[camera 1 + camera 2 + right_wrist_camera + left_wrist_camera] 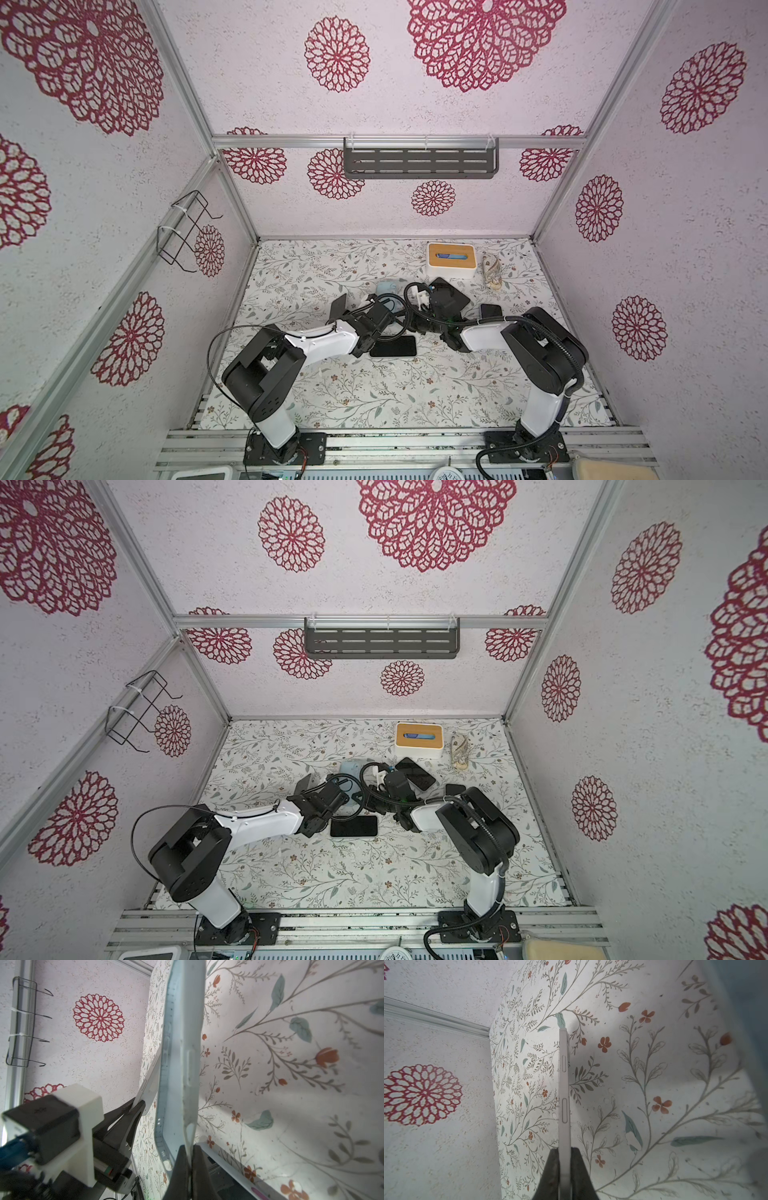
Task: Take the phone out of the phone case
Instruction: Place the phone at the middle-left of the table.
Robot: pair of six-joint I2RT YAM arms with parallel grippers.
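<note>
Floral-print paper covers the desk point(374, 399), enclosed by white walls with red rosettes. We see the left gripper point(565, 1159) clamped tight on one end of the phone point(564, 1084), which shows edge-on with its side buttons visible. The right gripper point(190, 1159) is pinched closed on the wall of the pale blue phone case point(182, 1043), whose inner face is exposed. In the right wrist view, phone and case appear side by side above the desk, the phone outside the case. A second, black phone point(392, 346) lies flat between the arms. A yellow-topped box point(451, 259) sits near the back wall.
</note>
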